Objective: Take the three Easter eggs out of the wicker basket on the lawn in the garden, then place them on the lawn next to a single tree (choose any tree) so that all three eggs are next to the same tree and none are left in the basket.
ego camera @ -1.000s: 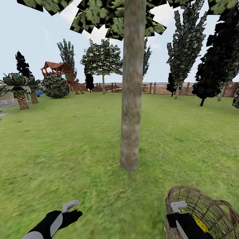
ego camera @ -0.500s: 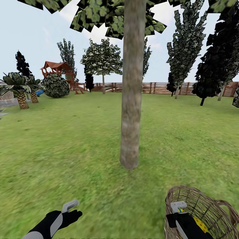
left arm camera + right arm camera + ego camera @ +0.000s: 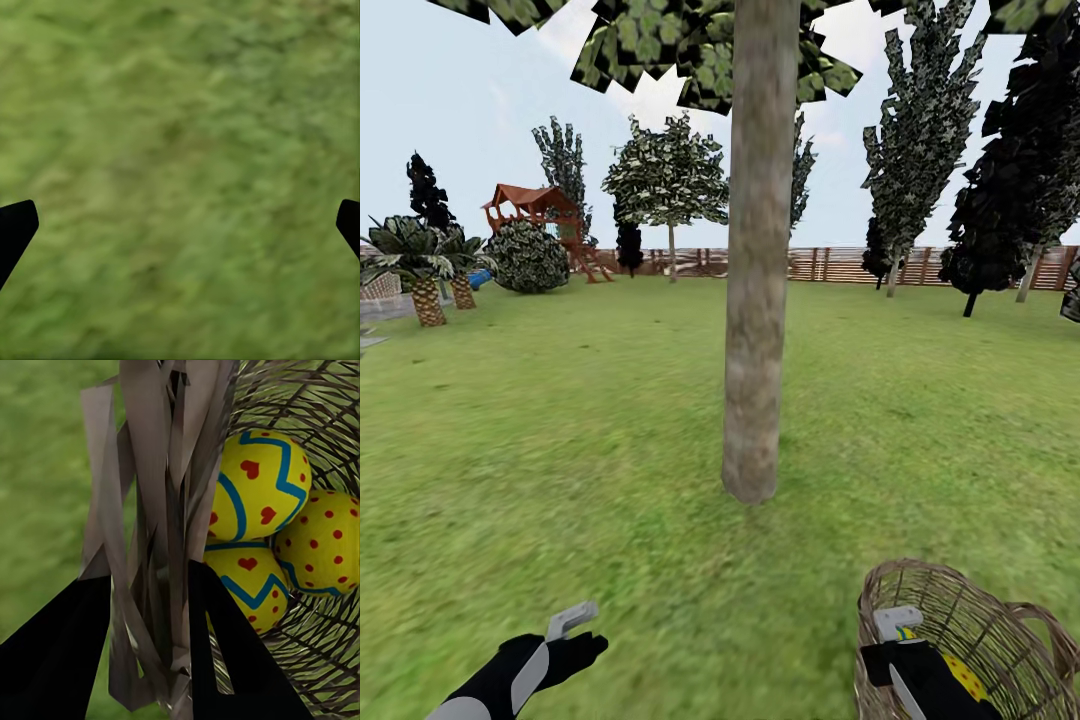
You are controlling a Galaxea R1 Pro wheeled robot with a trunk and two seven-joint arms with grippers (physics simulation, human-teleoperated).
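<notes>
The three Easter eggs (image 3: 281,529) all lie together inside the wicker basket (image 3: 970,630), touching one another: counted in the right wrist view, there are three yellow eggs, two with red hearts and a blue zigzag band, and one with red dots. The basket hangs at the lower right of the head view, carried by the right gripper (image 3: 146,607), whose two dark fingers (image 3: 225,652) are pinched on the basket's woven wall, one on the outside and one inside beside the eggs. The tree (image 3: 758,300), with one thick mottled trunk, stands on the lawn (image 3: 560,420) straight ahead, near the basket but apart from it. The left gripper (image 3: 572,622) hovers low over bare grass at the lower left; its two finger tips (image 3: 15,229) show at opposite edges of the left wrist view, spread wide with nothing between them. A brown slatted fence (image 3: 840,265) bounds the far side of the garden.
</notes>
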